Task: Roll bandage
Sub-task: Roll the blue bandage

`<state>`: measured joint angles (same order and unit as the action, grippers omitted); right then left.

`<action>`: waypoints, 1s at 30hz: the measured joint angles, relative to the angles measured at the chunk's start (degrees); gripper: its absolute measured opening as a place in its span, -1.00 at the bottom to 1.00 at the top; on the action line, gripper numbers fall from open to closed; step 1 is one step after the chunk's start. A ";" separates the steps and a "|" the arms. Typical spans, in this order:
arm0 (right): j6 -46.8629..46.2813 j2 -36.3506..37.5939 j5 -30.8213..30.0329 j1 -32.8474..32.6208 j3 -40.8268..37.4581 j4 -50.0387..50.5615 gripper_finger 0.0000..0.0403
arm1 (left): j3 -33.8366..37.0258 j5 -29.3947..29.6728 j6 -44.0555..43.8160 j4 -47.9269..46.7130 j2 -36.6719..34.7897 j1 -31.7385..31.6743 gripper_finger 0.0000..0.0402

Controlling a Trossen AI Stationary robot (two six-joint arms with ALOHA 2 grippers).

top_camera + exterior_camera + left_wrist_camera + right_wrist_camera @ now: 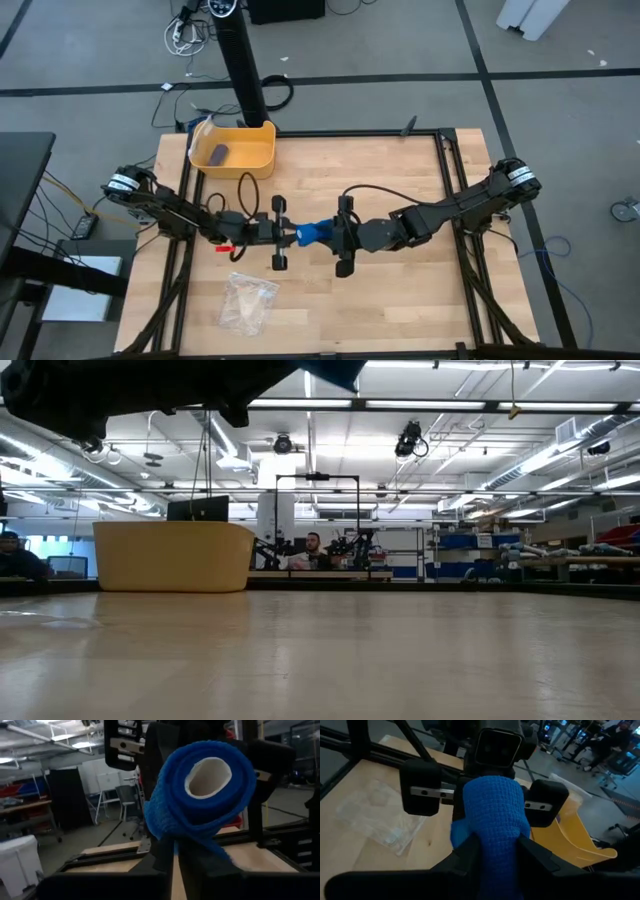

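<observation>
One bandage [314, 233], a rolled blue cylinder, hangs above mid-worktop [400, 180]; right gripper [330, 235] clamps it; left gripper [290, 237] pinches its loose tail; one yellow tub [234, 150] sits by the far edge; one plastic bag [248, 301] lies near the front edge.

no readable text, labels or numbers anywhere, (distant room signage perhaps present, too blurred)

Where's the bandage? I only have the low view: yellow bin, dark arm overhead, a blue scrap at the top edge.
Observer: Mid-table, lifted off the wood. The bandage is a roll with a pale core, and the right gripper is shut on it.
Operator: Left arm?
Observer: The left gripper faces the roll's open end, close up.
Operator: Anything else on the table?
Observer: A clear plastic bag lies flat on the left arm's side, apart from both grippers.
</observation>
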<state>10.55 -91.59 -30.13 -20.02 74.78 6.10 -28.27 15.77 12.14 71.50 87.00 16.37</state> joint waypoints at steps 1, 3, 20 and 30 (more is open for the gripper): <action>0.00 0.00 -0.04 0.05 -0.02 0.03 -0.49 | 0.00 0.03 -0.58 0.05 0.00 -0.03 -0.86; 0.00 0.00 -0.04 0.03 0.00 0.07 -0.49 | 0.00 -0.58 -1.65 0.29 0.01 0.02 -0.89; 6.48 0.00 -0.38 -0.47 -0.04 -0.91 -0.49 | 0.17 -4.25 -2.40 -0.13 -0.04 0.15 -0.90; 2.18 4.53 -1.60 -0.87 -0.10 -5.29 -0.49 | -1.64 -4.93 9.89 -0.20 -0.02 0.72 -0.90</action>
<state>12.72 -87.06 -31.74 -20.88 74.67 0.81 -29.91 10.84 22.03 71.31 86.98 17.09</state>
